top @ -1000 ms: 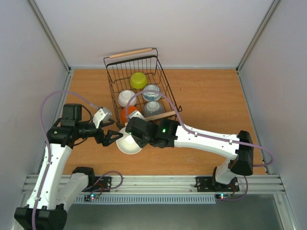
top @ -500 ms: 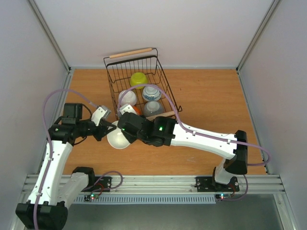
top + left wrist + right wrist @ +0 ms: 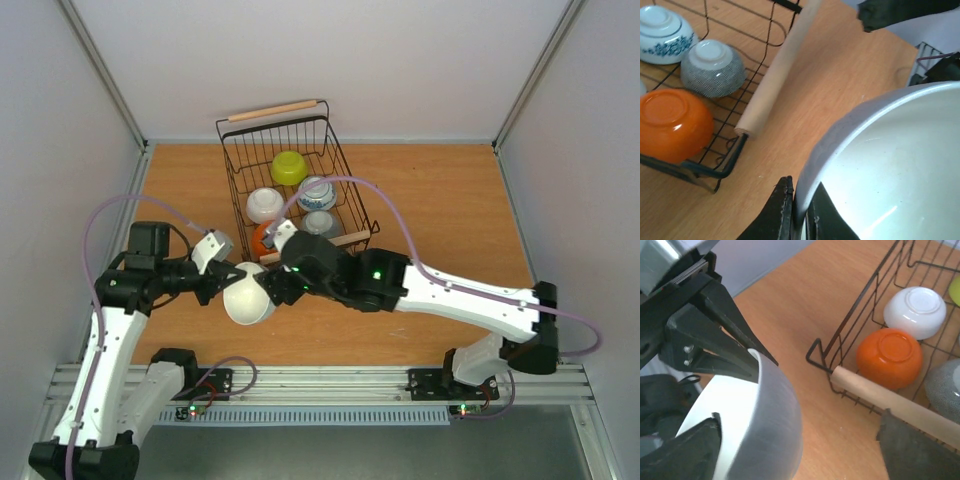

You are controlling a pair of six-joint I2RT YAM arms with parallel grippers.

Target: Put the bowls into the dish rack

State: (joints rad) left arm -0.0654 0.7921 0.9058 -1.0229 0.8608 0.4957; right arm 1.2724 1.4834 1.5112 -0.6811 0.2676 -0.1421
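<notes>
A plain white bowl (image 3: 248, 294) hangs tilted above the table, just in front of the dish rack (image 3: 341, 171). My left gripper (image 3: 227, 284) is shut on its rim; in the left wrist view the fingers (image 3: 782, 212) pinch the wall of the white bowl (image 3: 890, 165). My right gripper (image 3: 273, 285) stands open beside it, and in the right wrist view its jaws straddle the white bowl (image 3: 765, 430) without gripping. In the rack lie yellow-green (image 3: 289, 167), white (image 3: 264, 205), blue-and-white (image 3: 316, 192), grey (image 3: 319, 224) and orange (image 3: 262, 238) bowls.
The rack's near wooden handle (image 3: 322, 242) lies between the held bowl and the bowls inside; its far handle (image 3: 272, 110) is at the back. Grey walls close the table on the left and right. Bare wood (image 3: 440, 200) stretches right of the rack.
The white bowl has passed from my right gripper to my left: the left shut on its rim, then the right opened. The bowl moved left and tipped; the right arm rose.
</notes>
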